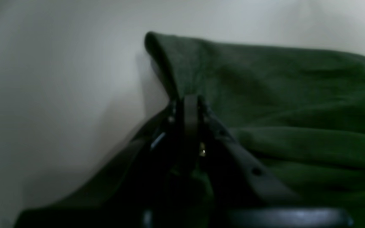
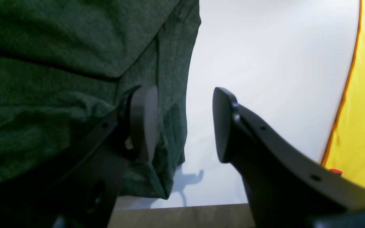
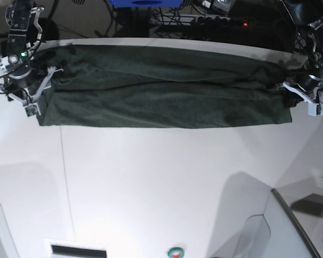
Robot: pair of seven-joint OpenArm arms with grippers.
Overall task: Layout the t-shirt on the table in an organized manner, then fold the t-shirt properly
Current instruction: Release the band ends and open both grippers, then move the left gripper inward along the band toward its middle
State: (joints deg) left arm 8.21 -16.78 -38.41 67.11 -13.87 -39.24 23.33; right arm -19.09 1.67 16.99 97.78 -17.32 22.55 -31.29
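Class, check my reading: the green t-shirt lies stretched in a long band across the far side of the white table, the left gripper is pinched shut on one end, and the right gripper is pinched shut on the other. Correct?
Not quite. The right gripper is open: in the right wrist view its fingers stand apart, one over the t-shirt, one over the bare table. The rest holds: the left gripper is shut on the cloth.

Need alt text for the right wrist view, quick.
The open right gripper hangs at the edge of the green t-shirt, one finger over the cloth, the other over the bare white table. Nothing sits between the jaws but the shirt's hem edge.
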